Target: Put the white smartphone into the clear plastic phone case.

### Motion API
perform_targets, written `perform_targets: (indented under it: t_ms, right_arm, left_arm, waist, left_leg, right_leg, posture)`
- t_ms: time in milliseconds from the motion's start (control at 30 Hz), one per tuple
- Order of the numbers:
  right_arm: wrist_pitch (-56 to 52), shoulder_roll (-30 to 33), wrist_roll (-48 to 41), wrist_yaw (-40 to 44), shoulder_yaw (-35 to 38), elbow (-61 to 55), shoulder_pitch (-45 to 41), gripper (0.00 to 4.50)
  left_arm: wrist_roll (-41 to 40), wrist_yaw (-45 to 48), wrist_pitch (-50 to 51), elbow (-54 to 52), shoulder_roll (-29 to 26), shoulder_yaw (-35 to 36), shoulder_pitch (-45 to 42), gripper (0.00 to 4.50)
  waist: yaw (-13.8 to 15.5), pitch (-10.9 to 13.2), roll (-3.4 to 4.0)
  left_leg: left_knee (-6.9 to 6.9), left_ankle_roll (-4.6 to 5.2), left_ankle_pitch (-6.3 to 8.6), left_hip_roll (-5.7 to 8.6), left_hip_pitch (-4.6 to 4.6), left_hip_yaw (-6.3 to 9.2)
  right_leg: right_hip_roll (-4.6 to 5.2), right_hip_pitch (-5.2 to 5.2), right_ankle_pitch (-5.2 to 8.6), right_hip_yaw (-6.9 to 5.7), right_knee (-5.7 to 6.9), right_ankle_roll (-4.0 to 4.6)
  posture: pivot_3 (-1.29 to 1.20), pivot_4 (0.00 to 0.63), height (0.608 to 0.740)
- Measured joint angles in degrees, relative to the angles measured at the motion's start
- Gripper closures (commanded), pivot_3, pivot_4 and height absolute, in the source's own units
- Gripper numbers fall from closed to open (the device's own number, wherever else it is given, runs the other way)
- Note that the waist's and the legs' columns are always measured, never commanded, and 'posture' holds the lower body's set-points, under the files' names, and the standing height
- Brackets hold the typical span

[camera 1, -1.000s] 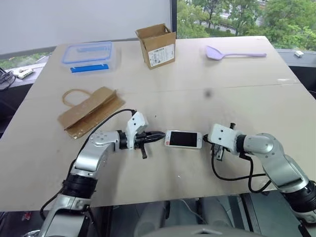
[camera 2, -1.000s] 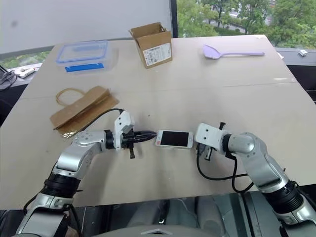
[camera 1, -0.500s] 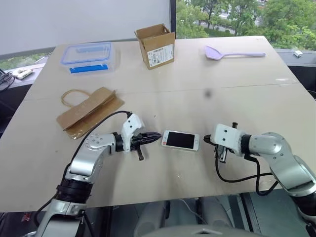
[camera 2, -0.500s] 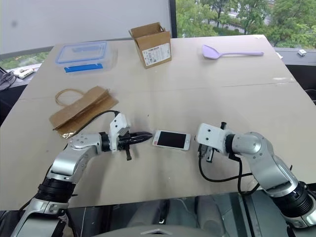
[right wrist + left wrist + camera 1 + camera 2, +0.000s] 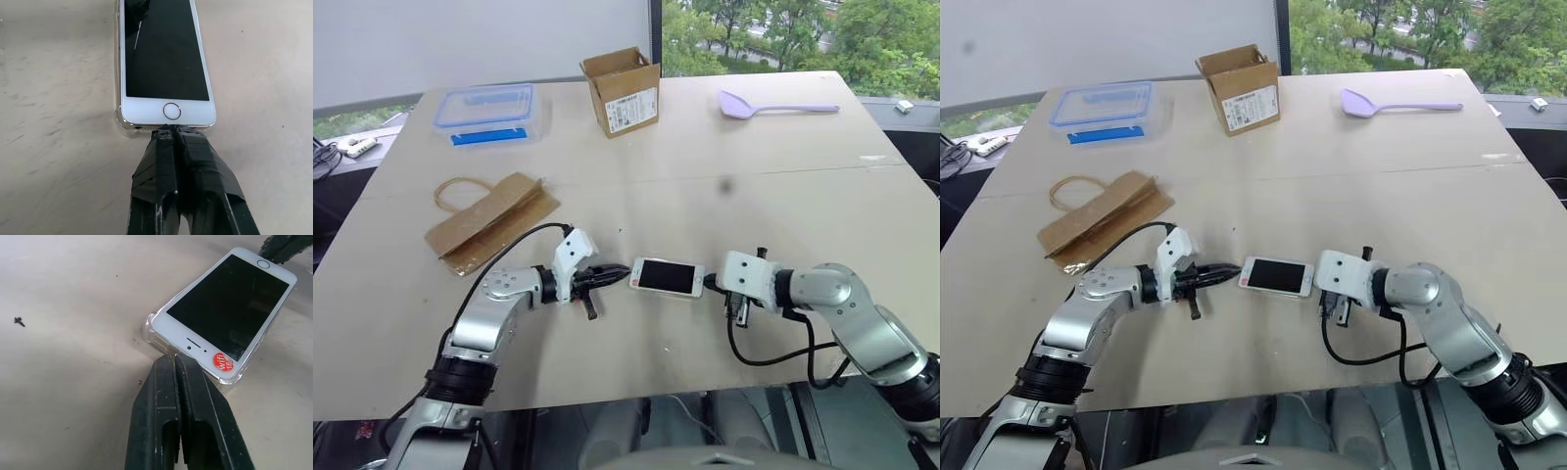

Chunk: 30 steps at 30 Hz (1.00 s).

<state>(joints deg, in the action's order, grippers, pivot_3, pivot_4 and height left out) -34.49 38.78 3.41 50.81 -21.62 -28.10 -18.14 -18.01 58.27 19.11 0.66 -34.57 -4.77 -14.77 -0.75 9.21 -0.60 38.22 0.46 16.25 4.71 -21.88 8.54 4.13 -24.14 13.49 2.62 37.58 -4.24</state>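
White smartphone lying flat, black screen up, round home button toward frame right, lower centre of the head view, seated within the clear plastic phone case, corners glinting

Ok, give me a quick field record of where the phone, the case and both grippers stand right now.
phone: white smartphone lies flat, screen up, on the table
case: clear plastic phone case wraps the phone's earpiece end corner
left gripper: fingers shut, tips at the earpiece end
right gripper: fingers shut, tips against the home-button end
seating: cannot tell if fully in
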Motion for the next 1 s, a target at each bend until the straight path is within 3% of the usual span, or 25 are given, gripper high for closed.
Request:
perform_targets:
  t_ms: [200,467,667,1000]
  right_arm:
    - [1.7,0.4,-0.6,0.0,1.1,0.9,0.8,4.5]
    - [0.6,0.8,-7.2,-0.1,9.0,-0.6,3.8,4.5]
    - [-1.2,-2.7,-10.8,-1.7,9.2,-0.7,3.7,4.5]
    - [-2.8,-6.4,-12.0,-3.5,5.9,6.2,-1.0,4.5]
  left_arm:
    - [-0.2,0.1,0.0,-0.1,0.5,0.2,0.1,4.41]
    - [-3.5,4.0,0.6,-1.5,2.2,-0.8,-3.2,4.41]
    - [0.0,4.0,-1.7,2.6,6.0,-6.5,-6.0,4.41]
    - [2.6,4.4,-5.3,5.4,5.9,-7.0,-7.2,4.41]
  waist:
    - [0.1,0.0,0.0]
    - [0.2,0.0,0.0]
    - [-0.1,0.0,-0.01]
    - [0.0,0.0,-0.01]
  left_leg:
    - [0.02,0.0,0.0,0.0,-0.01,0.0]
    - [0.04,0.0,0.0,0.01,-0.01,0.01]
    - [0.04,0.0,0.0,0.0,0.01,-0.04]
    - [0.07,0.0,0.0,0.01,0.03,-0.04]
  right_leg:
    - [0.0,0.0,0.0,0.0,0.03,0.0]
    - [0.02,0.01,0.0,-0.01,0.04,0.0]
    - [-0.02,0.0,0.0,0.03,0.07,0.0]
    - [-0.01,0.01,-0.01,0.03,0.09,0.01]
  posture:
    - [0.0,0.15,0.74]
    - [0.0,0.15,0.74]
    - [0.0,0.15,0.74]
    - [0.0,0.15,0.74]
